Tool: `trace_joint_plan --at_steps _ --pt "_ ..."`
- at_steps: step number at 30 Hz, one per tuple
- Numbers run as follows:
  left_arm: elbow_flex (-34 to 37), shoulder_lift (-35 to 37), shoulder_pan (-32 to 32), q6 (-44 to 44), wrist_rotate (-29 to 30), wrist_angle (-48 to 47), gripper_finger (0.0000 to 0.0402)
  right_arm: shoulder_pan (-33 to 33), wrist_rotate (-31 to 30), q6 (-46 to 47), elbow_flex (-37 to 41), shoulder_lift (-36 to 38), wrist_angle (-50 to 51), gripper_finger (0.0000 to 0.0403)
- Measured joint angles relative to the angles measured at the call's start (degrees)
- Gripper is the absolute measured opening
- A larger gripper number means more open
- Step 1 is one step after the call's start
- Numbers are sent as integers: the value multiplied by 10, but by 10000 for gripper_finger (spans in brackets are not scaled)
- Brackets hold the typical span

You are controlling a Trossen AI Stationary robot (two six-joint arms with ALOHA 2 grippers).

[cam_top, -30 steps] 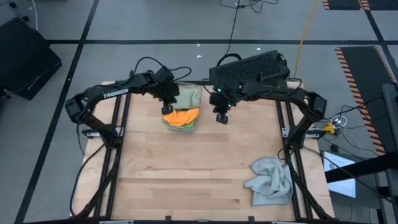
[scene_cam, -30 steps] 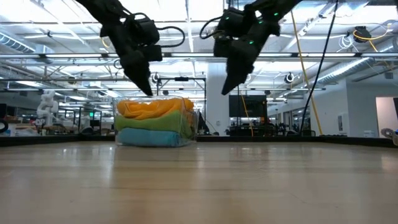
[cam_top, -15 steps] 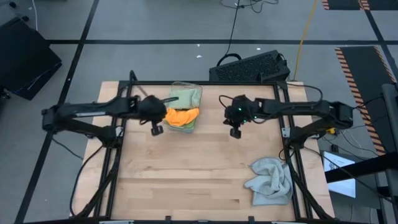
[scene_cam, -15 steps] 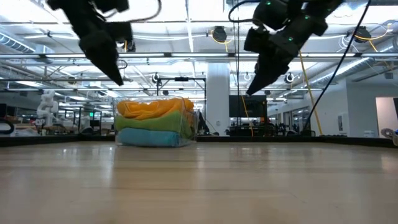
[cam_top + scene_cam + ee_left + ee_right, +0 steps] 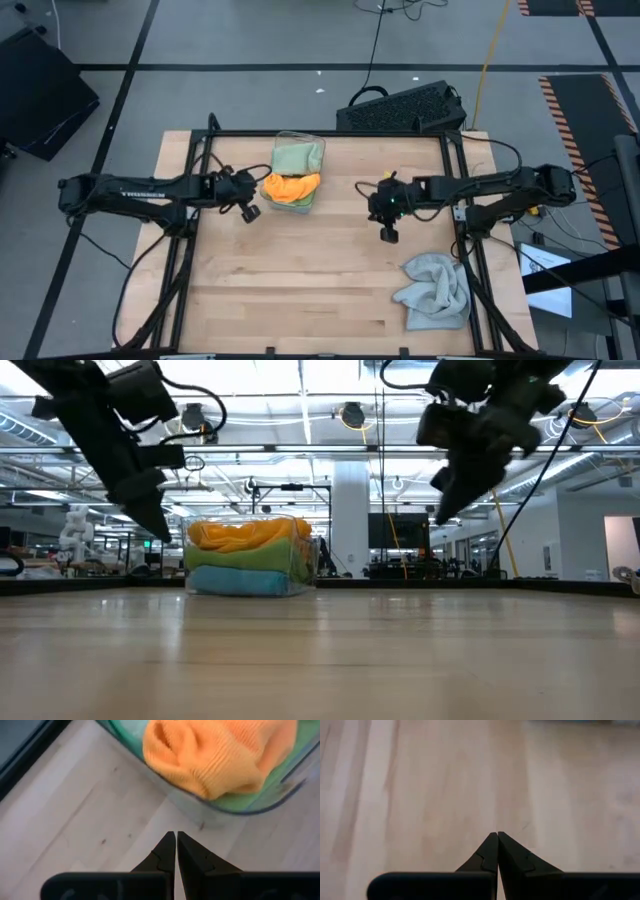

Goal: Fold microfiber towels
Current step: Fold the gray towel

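A clear plastic bin (image 5: 312,172) stands at the table's far middle with folded microfiber towels stacked in it: an orange one (image 5: 290,187) on top, green (image 5: 252,558) and blue (image 5: 238,581) beneath, and a sage green one (image 5: 298,155) at the far end. A light grey towel (image 5: 432,290) lies crumpled on the table near the right front. My left gripper (image 5: 250,212) hangs shut just left of the bin's near end (image 5: 176,837). My right gripper (image 5: 388,235) hangs shut over bare wood (image 5: 497,837), right of the bin.
The black frame rails (image 5: 190,250) run along the table's left and right sides. Bare wood (image 5: 300,280) spreads across the near half, left of the grey towel. A black case (image 5: 405,108) lies beyond the far edge.
Both grippers have drawn away from the bin and sunk lower, staying shut. My left gripper went toward the near and left edges and rolled. My right gripper went toward the near and right edges. The towels have not moved.
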State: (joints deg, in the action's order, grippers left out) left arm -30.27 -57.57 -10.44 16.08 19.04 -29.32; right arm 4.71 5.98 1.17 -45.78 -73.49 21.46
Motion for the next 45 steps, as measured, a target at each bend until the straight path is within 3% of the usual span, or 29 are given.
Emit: trace_joint_plan --at_steps 10,19,28,32,37,45 --pt "20 -62 -15 -42 -57 131 21 -110 -6 144 0 22 72 11" --pt "20 -97 -13 -49 -96 202 21 -220 -104 292 0 50 142 32" --pt "20 -66 67 -6 -99 187 21 -313 -122 457 0 55 230 73" --pt "20 -62 128 21 -68 200 21 -347 -151 491 4 55 240 100" --pt "20 -63 195 57 -17 225 21 -367 -164 481 62 55 172 131" --pt "20 -63 257 64 55 331 21 -366 -164 410 160 55 61 173"
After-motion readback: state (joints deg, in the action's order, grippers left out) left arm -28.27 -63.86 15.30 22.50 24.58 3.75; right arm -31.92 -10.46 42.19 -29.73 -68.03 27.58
